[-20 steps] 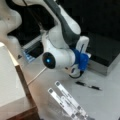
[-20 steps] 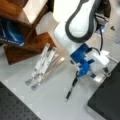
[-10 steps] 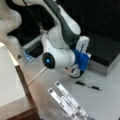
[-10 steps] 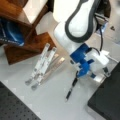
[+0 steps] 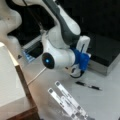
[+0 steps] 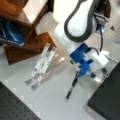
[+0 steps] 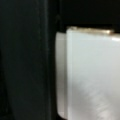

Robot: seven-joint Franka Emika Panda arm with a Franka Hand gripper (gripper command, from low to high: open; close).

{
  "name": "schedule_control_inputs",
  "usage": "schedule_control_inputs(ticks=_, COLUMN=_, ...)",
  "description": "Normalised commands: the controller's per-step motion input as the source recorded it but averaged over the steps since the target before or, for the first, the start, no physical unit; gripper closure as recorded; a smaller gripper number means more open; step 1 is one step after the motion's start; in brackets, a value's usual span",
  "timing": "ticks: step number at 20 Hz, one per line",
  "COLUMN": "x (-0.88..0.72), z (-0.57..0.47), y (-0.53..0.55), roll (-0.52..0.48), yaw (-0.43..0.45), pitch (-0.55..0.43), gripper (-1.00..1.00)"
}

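A: Where is the pincer [image 5: 75,72]?

B: Low over the counter [image 5: 107,100], under the blue mount at the end of the white arm; in a front view it hangs just above the pale surface, beside a black slab [image 5: 105,53] at that view's right. I cannot tell whether its jaws stand wide or narrow — the arm's body covers them in both front views.

A: And the nearest thing?

B: The black slab, right at the pincer's fingers; a black pen [image 5: 88,86] lies flat on the counter, just beside the pincer toward a front view's bottom right, apart from it. In a front view the pen [image 6: 71,88] runs slantwise below the blue mount, its upper end close under the pincer [image 6: 81,73].

A: What else lies about?

B: Two long pale strips [image 5: 66,101] side by side, slanting, near the pen but not touching it; in a front view the strips [image 6: 41,66] lie next to a wooden shelf [image 6: 20,32].

A: The wrist view?

B: Only a pale block against dark — nothing more to tell there.
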Motion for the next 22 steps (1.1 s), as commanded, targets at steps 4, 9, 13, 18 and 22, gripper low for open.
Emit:
schedule_control_inputs(ticks=4, x=0.14, z=-0.01, y=-0.04, roll=0.124, yaw=-0.11, pitch=-0.045, gripper=1.0)
schedule_control_inputs(ticks=9, x=0.17, z=-0.01, y=0.0, roll=0.106, yaw=-0.118, pitch=-0.03, gripper=1.0)
schedule_control_inputs(ticks=13, x=0.21, z=-0.03, y=0.05, roll=0.078, yaw=-0.094, pitch=-0.026, gripper=1.0)
schedule_control_inputs(ticks=18, x=0.25, z=0.01, y=0.1, roll=0.06, yaw=-0.059, pitch=-0.042, gripper=1.0)
schedule_control_inputs(ticks=22, x=0.24, z=0.08, y=0.16, roll=0.066, yaw=0.013, pitch=-0.064, gripper=1.0)
